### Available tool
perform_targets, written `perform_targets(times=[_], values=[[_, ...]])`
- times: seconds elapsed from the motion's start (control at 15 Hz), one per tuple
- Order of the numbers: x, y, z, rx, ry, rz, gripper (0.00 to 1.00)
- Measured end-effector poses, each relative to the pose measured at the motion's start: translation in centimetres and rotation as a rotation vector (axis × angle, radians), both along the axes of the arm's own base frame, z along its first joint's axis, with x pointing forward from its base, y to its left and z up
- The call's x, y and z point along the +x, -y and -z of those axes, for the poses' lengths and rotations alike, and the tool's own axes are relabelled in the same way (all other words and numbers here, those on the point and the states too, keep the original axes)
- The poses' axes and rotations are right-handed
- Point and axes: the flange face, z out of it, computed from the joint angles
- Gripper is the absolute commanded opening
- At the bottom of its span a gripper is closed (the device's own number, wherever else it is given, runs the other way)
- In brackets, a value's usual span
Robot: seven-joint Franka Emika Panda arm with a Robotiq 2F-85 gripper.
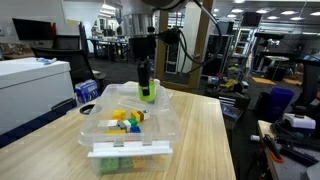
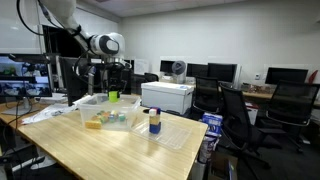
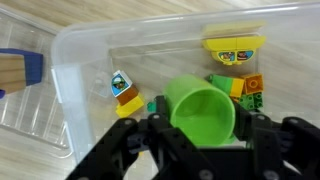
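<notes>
I have the hand (image 3: 200,128) pinching the green cup (image 3: 201,105), its axis along the hand, straight above the clear bin (image 3: 75,60) of toy blocks (image 3: 250,88).

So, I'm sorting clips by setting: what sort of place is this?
Probably an office-like lab: rows of monitors on desks, swivel office chairs, and what looks like a white printer.

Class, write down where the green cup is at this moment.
In the wrist view the green cup is held in the hand, over the clear bin, with coloured blocks just to its right.
</notes>
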Motion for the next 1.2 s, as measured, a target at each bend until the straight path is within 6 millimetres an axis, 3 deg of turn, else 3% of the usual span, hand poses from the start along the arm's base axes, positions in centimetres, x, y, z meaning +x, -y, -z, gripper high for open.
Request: perform_targets(times=[0.47, 0.8, 1.2], values=[[0.7, 5.0, -10.4, 0.019, 0.153, 0.209, 0.34], [1.0, 9.9, -12.0, 0.004, 0.191, 0.396, 0.34], [1.2, 16.4, -9.7, -0.007, 0.194, 0.639, 0.34]])
